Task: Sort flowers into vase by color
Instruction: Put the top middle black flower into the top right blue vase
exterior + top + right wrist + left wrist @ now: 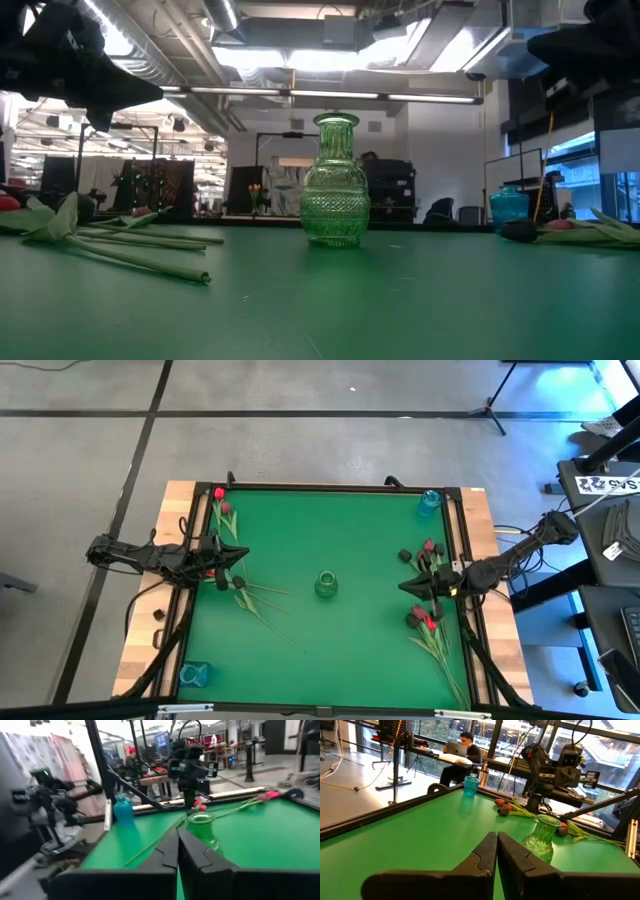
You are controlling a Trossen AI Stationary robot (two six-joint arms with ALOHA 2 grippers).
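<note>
Green felt table (330, 530) with tulips heaped at both sides and no stem yet in the green glass vase (326, 584) at its centre.

Red and dark-headed flowers (428, 622) lie crossed in a pile by the right edge, more flowers (232, 575) sprawl at the left, and blue vases stand at the far right corner (430, 501) and near left corner (194, 674). Left gripper (226, 566) and right gripper (415, 586) each hover over their pile, fingers pressed together and empty in both wrist views. Tangled stems could drag a neighbour along on a pick, and a long stem nudged against the narrow neck could tip the vase.
</note>
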